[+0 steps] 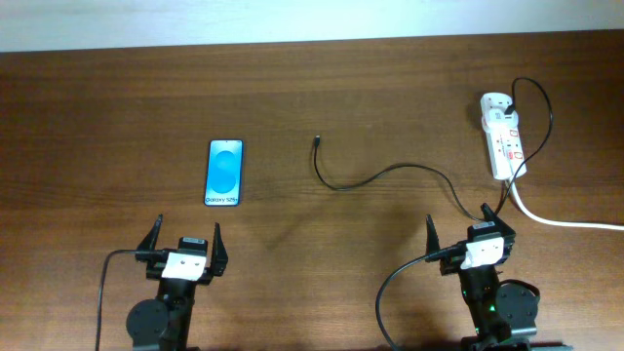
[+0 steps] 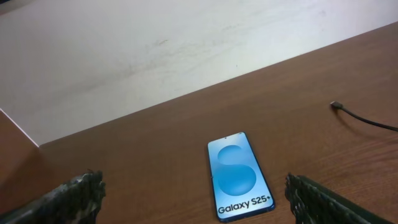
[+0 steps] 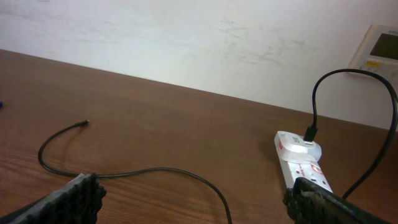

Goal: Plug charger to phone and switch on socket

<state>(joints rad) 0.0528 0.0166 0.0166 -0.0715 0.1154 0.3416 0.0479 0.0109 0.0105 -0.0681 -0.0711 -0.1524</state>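
The phone lies flat on the table, blue screen up, left of centre; it also shows in the left wrist view. The charger cable curves across the middle, its connector tip free; the tip also shows in the left wrist view and right wrist view. The white socket strip lies at the far right with a plug in it; it also shows in the right wrist view. My left gripper is open and empty, just in front of the phone. My right gripper is open and empty over the cable.
A thick white cord runs from the strip off the right edge. A pale wall stands behind the table's far edge. A white wall panel is at the far right.
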